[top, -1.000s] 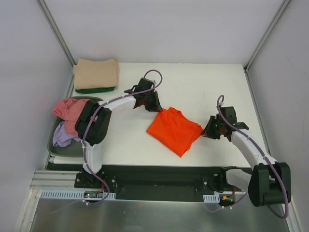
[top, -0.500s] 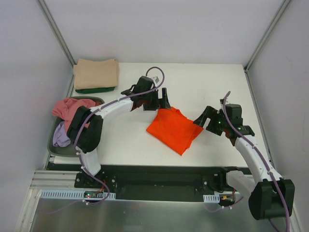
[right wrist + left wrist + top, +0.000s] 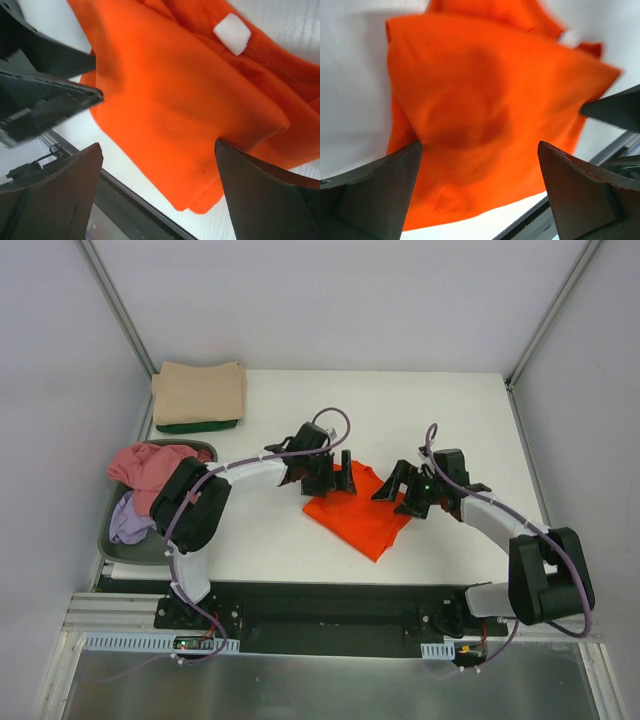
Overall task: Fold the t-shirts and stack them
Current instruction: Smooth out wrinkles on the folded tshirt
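A bright orange t-shirt (image 3: pixel 362 512) lies folded on the white table between the two arms. My left gripper (image 3: pixel 331 475) hovers open over its far left edge, holding nothing. In the left wrist view the orange t-shirt (image 3: pixel 485 110) fills the space between the spread fingers (image 3: pixel 380 192). My right gripper (image 3: pixel 397 492) stands open over the shirt's right edge. In the right wrist view the orange t-shirt (image 3: pixel 190 100) shows its white neck label (image 3: pixel 232 33). A folded tan t-shirt (image 3: pixel 200 391) rests on a dark green t-shirt (image 3: pixel 197 426) at the far left corner.
A dark grey basket (image 3: pixel 150 545) sits on the table's left edge, with a pink t-shirt (image 3: pixel 148 464) and a lilac t-shirt (image 3: pixel 129 521) heaped in it. The left gripper's body (image 3: pixel 42 102) shows close by in the right wrist view. The table's front edge runs just below the orange shirt.
Both grippers have opened and let go of the orange t-shirt. Each has moved over the cloth, the left from the far side, the right from the right.
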Controlling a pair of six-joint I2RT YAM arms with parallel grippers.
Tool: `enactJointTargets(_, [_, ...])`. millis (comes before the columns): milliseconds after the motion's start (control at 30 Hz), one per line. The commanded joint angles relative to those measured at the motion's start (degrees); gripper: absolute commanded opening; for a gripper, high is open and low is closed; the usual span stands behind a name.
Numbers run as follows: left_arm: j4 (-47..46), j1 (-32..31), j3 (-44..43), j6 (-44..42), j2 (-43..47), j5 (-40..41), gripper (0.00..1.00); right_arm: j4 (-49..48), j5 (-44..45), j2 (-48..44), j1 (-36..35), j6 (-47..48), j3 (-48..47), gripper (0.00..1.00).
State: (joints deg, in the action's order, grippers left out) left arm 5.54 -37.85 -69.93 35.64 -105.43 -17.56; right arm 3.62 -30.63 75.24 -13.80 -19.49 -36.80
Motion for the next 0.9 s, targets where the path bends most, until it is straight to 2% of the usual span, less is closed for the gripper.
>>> enactJointTargets(0, [-0.2,-0.9,5.0,3.6,-0.7,-2.2,0.99,-2.4,0.2,5.4,-0.2,0.5,-2.8,0.96])
enactJointTargets(133, [-1.1,-3.2,12.2,5.7,3.5,-0.1,0.99,-0.7,-0.1,7.1,-0.3,2.3,-2.4,0.96])
enactJointTargets(267, [-1.1,-6.8,20.3,9.1,10.6,1.9,0.99,4.9,0.9,4.8,-0.2,6.5,-1.5,0.96])
enactJointTargets(400, [-0.9,-12.7,28.2,12.9,18.8,3.8,0.99,10.3,0.3,-2.3,-1.0,10.4,0.7,0.96])
enactJointTargets(533, [-0.9,-14.6,31.5,13.1,27.3,4.7,0.99,15.7,0.6,-12.1,-2.3,13.8,1.5,0.96])
enactJointTargets(700, [1.0,-14.5,33.9,11.6,34.8,10.7,0.99,9.9,-0.9,-20.4,-2.1,10.5,3.7,0.96])
enactJointTargets(867, [5.9,-12.5,33.1,10.6,37.7,17.2,0.99,6.2,-5.8,-14.3,-2.3,8.9,0.4,0.97])
